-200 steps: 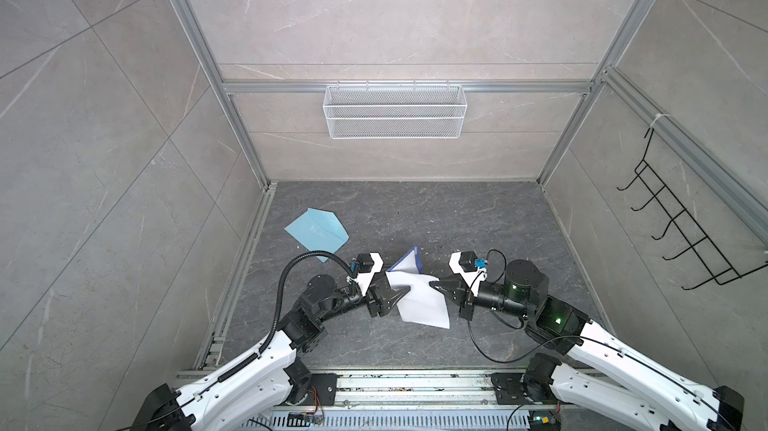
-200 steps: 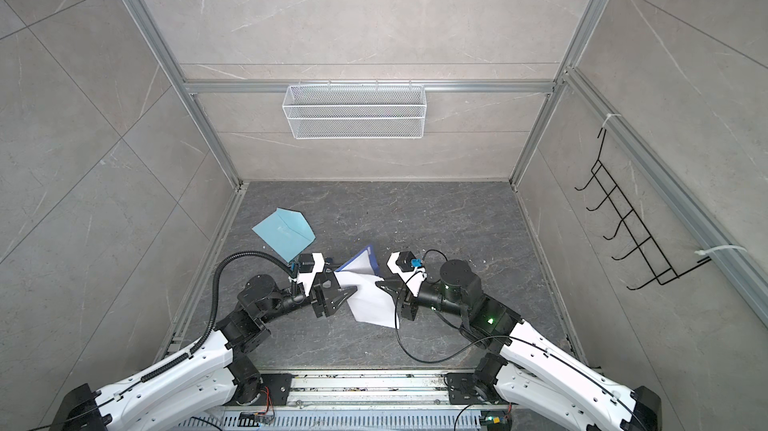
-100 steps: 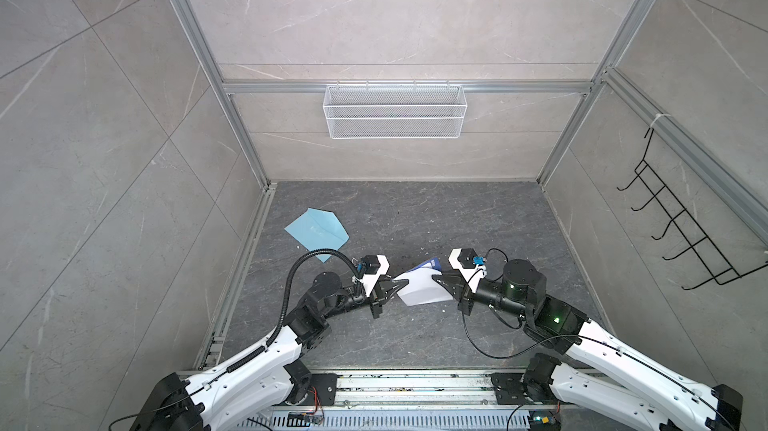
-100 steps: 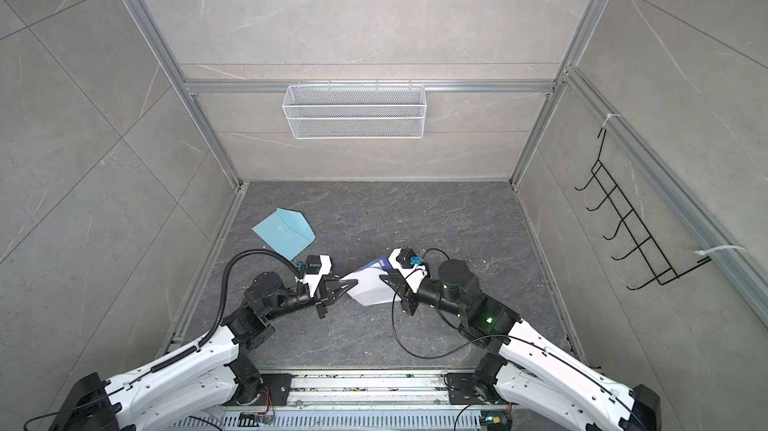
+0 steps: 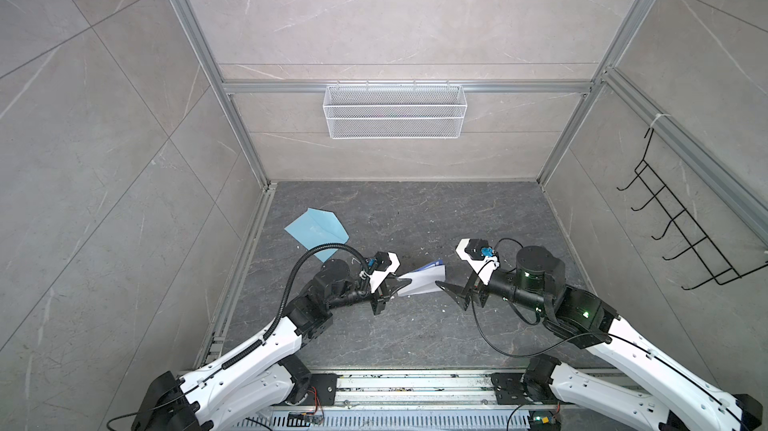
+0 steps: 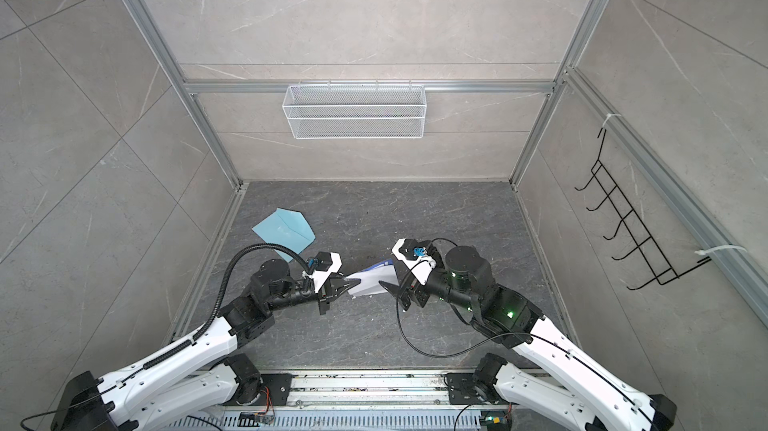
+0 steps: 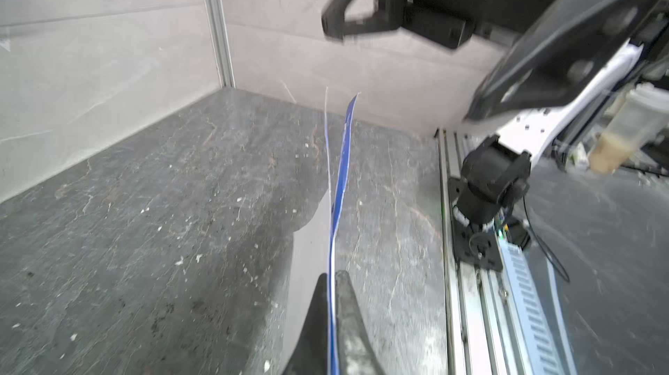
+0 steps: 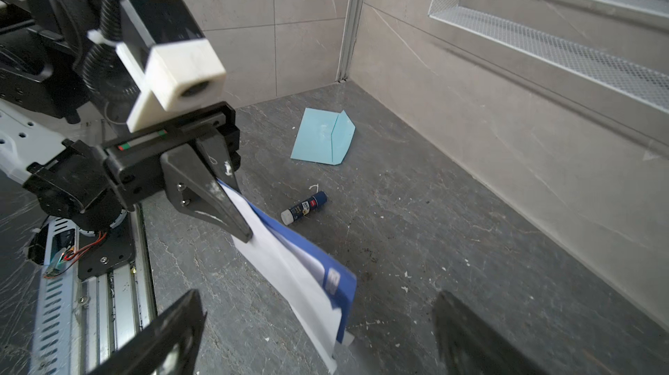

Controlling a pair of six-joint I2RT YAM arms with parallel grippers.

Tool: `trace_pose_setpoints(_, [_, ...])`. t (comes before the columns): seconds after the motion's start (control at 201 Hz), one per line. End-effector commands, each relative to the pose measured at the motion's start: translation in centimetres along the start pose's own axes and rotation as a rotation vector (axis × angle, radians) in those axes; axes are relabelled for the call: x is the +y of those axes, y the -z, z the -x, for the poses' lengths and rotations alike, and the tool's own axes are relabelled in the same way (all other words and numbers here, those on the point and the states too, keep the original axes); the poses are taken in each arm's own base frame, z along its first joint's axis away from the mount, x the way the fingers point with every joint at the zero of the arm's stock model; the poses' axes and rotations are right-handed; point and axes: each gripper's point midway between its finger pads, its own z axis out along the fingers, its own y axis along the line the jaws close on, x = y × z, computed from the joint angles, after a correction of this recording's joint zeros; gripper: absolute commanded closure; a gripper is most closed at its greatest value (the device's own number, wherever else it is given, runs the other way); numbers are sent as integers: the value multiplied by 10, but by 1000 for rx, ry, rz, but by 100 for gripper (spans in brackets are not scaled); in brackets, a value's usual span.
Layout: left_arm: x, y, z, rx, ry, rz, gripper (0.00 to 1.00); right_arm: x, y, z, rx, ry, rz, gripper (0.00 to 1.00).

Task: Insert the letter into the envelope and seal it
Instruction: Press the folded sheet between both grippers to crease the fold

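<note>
The letter [image 5: 422, 283] has changed claws: the left gripper [image 5: 404, 282] now pinches the folded sheet up off the floor, and the right gripper [image 5: 451, 294] has let go and spread wide. The envelope [image 5: 318, 231] lies flat, well apart. Next, I think, the letter must go there.

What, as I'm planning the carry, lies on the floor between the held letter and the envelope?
A glue stick lies between the letter and the envelope, seen in the right wrist view.
</note>
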Motion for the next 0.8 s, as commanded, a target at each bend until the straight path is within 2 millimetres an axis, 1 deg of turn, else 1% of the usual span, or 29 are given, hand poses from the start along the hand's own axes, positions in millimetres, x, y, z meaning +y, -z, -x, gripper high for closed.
trace_pose_setpoints(0.0, [-9,5,3,55,-96,-46,100,14,-5,-14,84,54,95,1])
trace_pose_setpoints(0.08, [-10,6,1,79,-105,-57,100,23,-12,-17,107,97,159,1])
trace_pose_setpoints(0.159, [-14,7,0,84,-113,-77,100,25,-18,-18,130,121,184,3])
trace_pose_setpoints(0.244, [-18,8,1,79,-117,-96,100,26,-24,-19,153,145,209,9])
trace_pose_setpoints(0.349, [-23,9,1,78,-121,-124,100,36,-31,-19,170,153,283,16])
trace_pose_setpoints(0.468, [-21,8,1,77,-122,-117,100,45,-37,-21,183,150,348,24])
trace_pose_setpoints(0.612, [-20,5,2,75,-109,-121,100,53,-43,-29,212,136,410,31])
trace_pose_setpoints(0.747, [-20,4,5,62,-109,-122,100,54,-48,-36,240,132,422,38])
trace_pose_setpoints(0.797, [-20,4,6,56,-108,-125,100,54,-50,-36,242,131,422,42])
